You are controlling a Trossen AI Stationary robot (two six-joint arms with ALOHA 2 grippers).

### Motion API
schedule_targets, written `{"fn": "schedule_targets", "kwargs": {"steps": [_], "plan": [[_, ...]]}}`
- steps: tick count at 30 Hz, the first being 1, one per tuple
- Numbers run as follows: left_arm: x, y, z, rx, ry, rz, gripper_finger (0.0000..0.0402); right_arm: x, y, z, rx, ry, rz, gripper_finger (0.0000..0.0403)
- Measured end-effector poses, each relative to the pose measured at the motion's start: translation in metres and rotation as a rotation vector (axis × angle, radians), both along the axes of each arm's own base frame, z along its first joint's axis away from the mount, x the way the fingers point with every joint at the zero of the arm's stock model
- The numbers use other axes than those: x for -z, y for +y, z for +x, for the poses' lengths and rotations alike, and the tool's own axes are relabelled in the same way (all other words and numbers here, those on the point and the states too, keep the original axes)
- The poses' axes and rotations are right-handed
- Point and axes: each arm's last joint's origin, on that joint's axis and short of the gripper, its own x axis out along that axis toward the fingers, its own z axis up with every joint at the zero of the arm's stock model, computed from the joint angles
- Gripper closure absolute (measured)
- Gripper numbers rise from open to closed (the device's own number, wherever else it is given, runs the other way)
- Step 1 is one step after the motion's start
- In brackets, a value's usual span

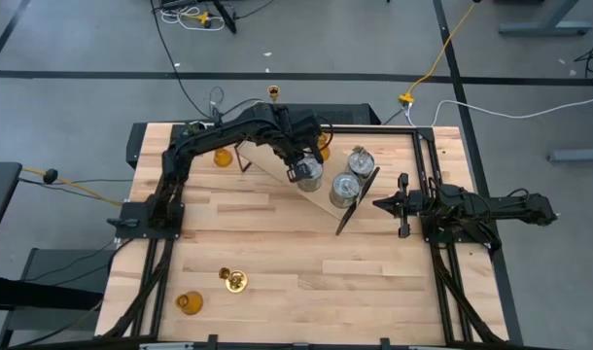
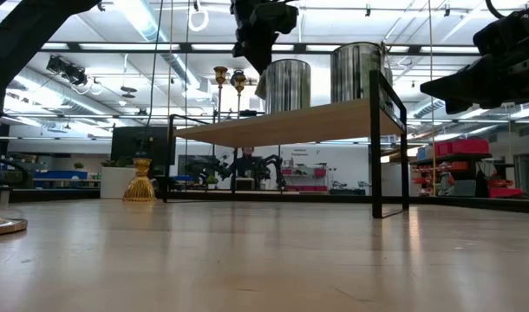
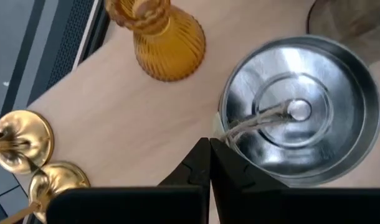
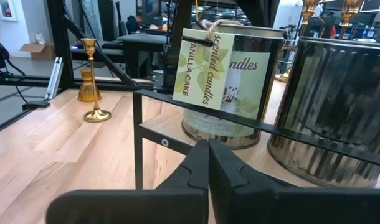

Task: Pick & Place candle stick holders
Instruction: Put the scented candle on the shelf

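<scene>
Wooden table [image 1: 277, 253] fills the centre of the high view, with a raised wooden shelf [image 1: 277, 163] on a black frame in its upper middle. Left arm reaches from the left edge across to the shelf; the left gripper [image 1: 298, 173], fingers closed together, hangs over a silver-grey cylinder [image 1: 308, 175] without gripping it. Right arm rests at the right edge, the right gripper [image 1: 382, 204] closed and empty, facing two more silver-grey cylinders [image 1: 360, 159] and [image 1: 344, 189] on the shelf. One amber glass holder [image 1: 223, 157] stands at upper left, another [image 1: 189, 303] at lower left beside a brass stick [image 1: 235, 281].
</scene>
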Motion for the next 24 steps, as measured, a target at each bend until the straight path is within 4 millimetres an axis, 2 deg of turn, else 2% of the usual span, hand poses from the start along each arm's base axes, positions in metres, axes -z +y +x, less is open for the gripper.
{"fn": "schedule_targets", "kwargs": {"steps": [9, 15, 24], "plan": [[0.005, -0.007, -0.012, -0.085, 0.119, -0.083, 0.0394, 0.000, 0.000, 0.000, 0.000, -0.001, 0.000, 0.0400], [0.003, -0.011, -0.004, -0.067, 0.026, -0.141, 0.0398, 0.000, 0.000, 0.000, 0.000, 0.000, 0.000, 0.0400], [-0.002, -0.013, 0.007, -0.047, -0.089, -0.124, 0.0397, 0.000, 0.000, 0.000, 0.000, 0.000, 0.000, 0.0400]]}}
